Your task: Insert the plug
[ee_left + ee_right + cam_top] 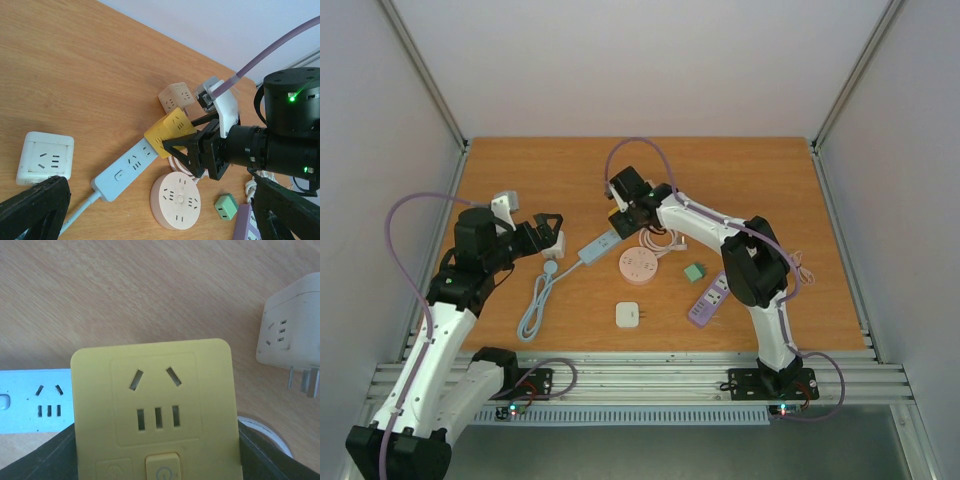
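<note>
My right gripper [628,212] is shut on a yellow cube socket-plug [619,219] and holds it tilted over the far end of the light blue power strip [597,246]. I cannot tell whether its prongs touch the strip. In the right wrist view the yellow cube [155,405] fills the space between my fingers, with the strip [30,407] at left. The left wrist view shows the cube [172,131] over the strip [125,170]. My left gripper [550,232] is open, next to a white square socket [45,157].
A beige cube plug [176,97] lies just beyond the yellow one. A pink round socket [638,266], a white adapter [628,314], a green adapter [694,272] and a purple strip [709,300] lie nearer. The blue cable [535,310] runs down left.
</note>
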Available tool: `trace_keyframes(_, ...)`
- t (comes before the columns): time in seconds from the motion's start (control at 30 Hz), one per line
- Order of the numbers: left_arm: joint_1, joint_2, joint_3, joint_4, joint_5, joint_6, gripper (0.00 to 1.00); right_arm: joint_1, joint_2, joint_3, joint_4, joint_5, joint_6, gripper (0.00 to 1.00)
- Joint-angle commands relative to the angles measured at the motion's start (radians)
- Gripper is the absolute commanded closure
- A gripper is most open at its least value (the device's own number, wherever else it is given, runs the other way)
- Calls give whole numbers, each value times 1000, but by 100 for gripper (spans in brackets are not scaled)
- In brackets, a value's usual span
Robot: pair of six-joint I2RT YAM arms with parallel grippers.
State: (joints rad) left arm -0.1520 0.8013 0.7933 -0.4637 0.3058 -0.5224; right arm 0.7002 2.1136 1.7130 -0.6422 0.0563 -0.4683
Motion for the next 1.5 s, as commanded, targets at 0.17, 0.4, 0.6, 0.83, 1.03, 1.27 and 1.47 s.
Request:
trace_keyframes(0.17,-1,13,17,49,0,9,1,14,112,-152,-39,38,-4,40)
trace_keyframes(0.4,-1,15,19,46,-2,11,1,15,140,-158,-62,78,63,41)
trace_keyframes(0.6,-1,22,26,45,0,9,1,15,121,-123,-53,153,69,38)
trace_keyframes(0.83,-1,22,30,33,-9,9,1,16,46,-62,-19,246,62,24)
trace_keyframes(1.03,-1,29,38,10,-36,13,1,13,-128,-46,-29,90,122,1)
trace_keyframes(1.27,-1,26,43,-11,-55,20,1,-48,-352,-187,15,177,241,2)
trace_keyframes(1.47,-1,24,43,-8,-37,25,1,-213,-434,-298,-42,216,365,2)
